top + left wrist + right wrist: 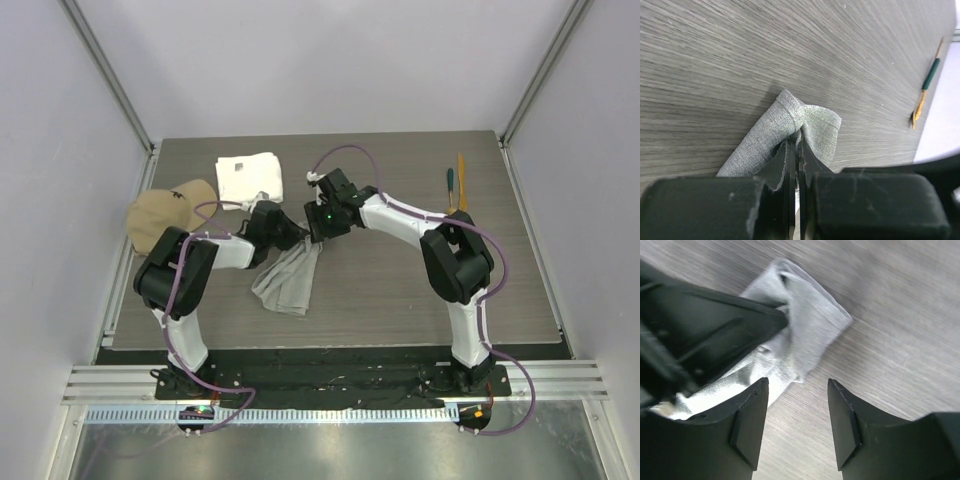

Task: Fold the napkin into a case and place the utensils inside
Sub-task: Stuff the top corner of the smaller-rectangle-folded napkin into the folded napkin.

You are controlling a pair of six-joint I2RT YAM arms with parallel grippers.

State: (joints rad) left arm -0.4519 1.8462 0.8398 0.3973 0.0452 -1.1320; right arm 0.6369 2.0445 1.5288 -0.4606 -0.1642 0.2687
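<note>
The light-grey napkin (288, 280) lies crumpled in a long bundle on the table's left middle. My left gripper (297, 236) is shut on the napkin's upper end (805, 122), holding a fold of cloth between its fingers. My right gripper (314, 238) is open and empty right beside it, its fingertips (757, 390) just over the napkin's edge (800, 335). The utensils lie at the far right: a teal-handled one (449, 187) and an orange-yellow stick (461, 180); both also show in the left wrist view (927, 82). The teal-handled utensil's wooden end is visible.
A thick white square towel (250, 178) lies at the back left. A tan cap (170, 212) sits at the left edge, next to my left arm. The table's wood surface (400, 290) spreads between the napkin and the utensils.
</note>
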